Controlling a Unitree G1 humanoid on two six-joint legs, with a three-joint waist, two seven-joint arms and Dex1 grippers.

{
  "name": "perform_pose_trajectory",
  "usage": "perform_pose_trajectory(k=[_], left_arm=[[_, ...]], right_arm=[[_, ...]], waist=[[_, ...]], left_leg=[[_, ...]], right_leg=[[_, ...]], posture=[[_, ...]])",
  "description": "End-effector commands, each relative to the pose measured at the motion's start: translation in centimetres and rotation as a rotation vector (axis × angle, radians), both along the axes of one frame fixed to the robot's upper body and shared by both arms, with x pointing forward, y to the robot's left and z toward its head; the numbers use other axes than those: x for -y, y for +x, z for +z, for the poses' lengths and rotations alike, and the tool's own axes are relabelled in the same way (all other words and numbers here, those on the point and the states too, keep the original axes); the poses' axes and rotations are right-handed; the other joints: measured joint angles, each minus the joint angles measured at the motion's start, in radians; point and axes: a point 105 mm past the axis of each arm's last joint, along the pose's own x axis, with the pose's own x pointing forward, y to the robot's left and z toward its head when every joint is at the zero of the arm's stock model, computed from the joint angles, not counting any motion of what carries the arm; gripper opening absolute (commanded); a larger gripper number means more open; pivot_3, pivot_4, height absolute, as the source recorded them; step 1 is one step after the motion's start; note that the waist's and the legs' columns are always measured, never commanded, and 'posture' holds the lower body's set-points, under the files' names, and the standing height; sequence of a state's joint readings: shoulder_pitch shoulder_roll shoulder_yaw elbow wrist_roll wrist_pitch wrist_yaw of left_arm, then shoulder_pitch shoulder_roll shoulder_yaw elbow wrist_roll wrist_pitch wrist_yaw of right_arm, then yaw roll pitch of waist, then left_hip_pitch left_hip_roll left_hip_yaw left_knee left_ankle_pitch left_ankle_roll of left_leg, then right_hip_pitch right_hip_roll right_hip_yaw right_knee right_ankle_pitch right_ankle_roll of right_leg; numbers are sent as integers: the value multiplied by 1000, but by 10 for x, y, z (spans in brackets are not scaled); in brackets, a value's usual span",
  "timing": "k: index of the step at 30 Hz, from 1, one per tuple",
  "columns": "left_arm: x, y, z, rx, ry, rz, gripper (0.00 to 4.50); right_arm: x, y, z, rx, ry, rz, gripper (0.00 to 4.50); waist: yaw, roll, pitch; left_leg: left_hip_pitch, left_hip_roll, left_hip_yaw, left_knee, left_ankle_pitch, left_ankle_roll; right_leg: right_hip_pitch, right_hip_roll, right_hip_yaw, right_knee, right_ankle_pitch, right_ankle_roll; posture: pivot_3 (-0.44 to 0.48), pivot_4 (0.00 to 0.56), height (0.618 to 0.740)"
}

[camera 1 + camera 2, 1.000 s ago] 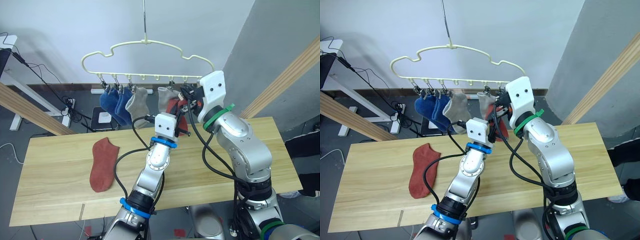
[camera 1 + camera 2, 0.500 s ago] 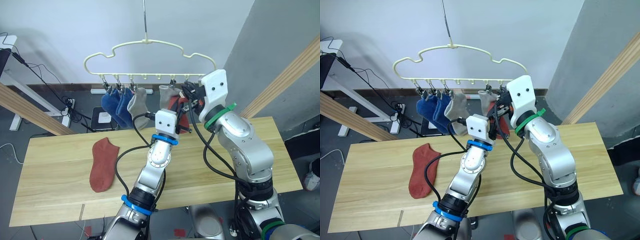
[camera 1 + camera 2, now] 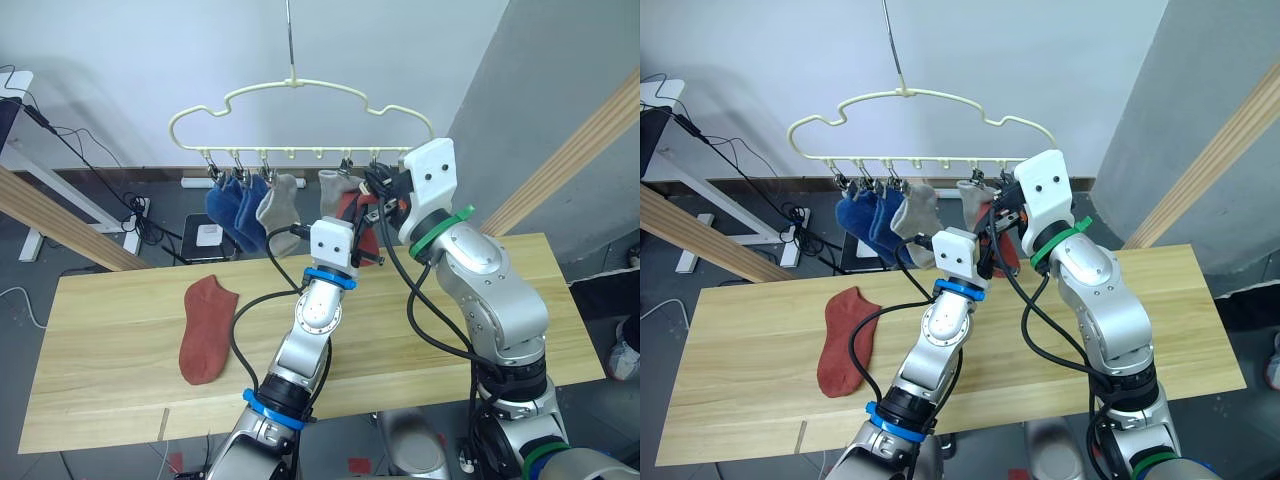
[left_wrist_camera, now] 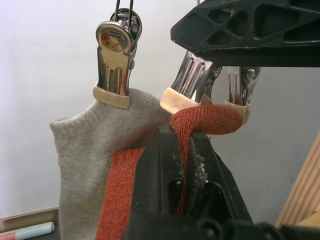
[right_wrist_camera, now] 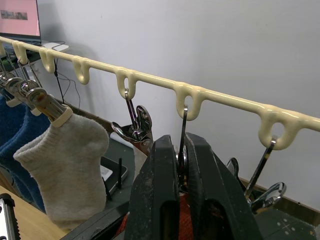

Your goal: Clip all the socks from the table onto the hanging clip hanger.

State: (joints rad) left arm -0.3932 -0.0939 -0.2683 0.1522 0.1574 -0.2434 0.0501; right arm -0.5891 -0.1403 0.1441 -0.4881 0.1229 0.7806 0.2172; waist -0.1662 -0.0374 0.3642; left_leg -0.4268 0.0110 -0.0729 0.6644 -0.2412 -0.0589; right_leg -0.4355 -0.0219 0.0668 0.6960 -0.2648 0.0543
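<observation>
The cream clip hanger [image 3: 300,90] hangs above the far edge of the table [image 3: 110,300]. Two blue socks [image 3: 235,205] and a grey sock [image 3: 275,205] hang from its left clips, and another grey sock [image 4: 85,150] further right. My left gripper [image 4: 182,165] is shut on a rust-red sock [image 4: 210,117], holding its cuff up at a metal clip [image 4: 187,82]. My right gripper [image 5: 181,155] is shut on that clip, just under the hanger bar [image 5: 225,97]. A second rust-red sock [image 3: 205,315] lies flat on the table's left half.
Slanted wooden poles stand at the left [image 3: 60,220] and the right [image 3: 570,150] of the table. Cables and a white stand [image 3: 30,170] sit on the floor behind. Two empty loops [image 5: 82,70] remain along the bar.
The hanger and its socks have swung slightly to the right. My left gripper has risen a little with the rust-red sock; the right gripper stays at the clip.
</observation>
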Motion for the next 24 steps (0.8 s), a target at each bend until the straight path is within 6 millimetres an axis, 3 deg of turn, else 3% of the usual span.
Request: perform_pose_trajectory(k=[1,7,9,14,24], left_arm=[[3,-8,27,97,-54,-17,7],[2,-8,27,103,-44,-23,7],[2,-8,27,104,-42,-22,0],[1,-7,26,104,-34,-24,0],[0,-9,21,99,4,-44,0]], right_arm=[[-4,-5,-1,-9,-6,27,0],[-4,-5,0,-8,4,30,0],[-4,-5,1,-6,14,28,500],[-6,-7,1,-6,10,45,2297],[9,-17,7,20,1,61,2297]], waist=[[0,0,0],[0,0,0],[0,0,0],[0,0,0],[0,0,0]], left_leg=[[0,0,0,0,0,0],[0,0,0,0,0,0],[0,0,0,0,0,0],[0,0,0,0,0,0],[0,0,0,0,0,0]], right_leg=[[0,0,0,0,0,0],[0,0,0,0,0,0],[0,0,0,0,0,0],[0,0,0,0,0,0],[0,0,0,0,0,0]], posture=[[-270,308,740],[-271,306,740],[-270,306,740],[-270,305,740],[-269,305,740]])
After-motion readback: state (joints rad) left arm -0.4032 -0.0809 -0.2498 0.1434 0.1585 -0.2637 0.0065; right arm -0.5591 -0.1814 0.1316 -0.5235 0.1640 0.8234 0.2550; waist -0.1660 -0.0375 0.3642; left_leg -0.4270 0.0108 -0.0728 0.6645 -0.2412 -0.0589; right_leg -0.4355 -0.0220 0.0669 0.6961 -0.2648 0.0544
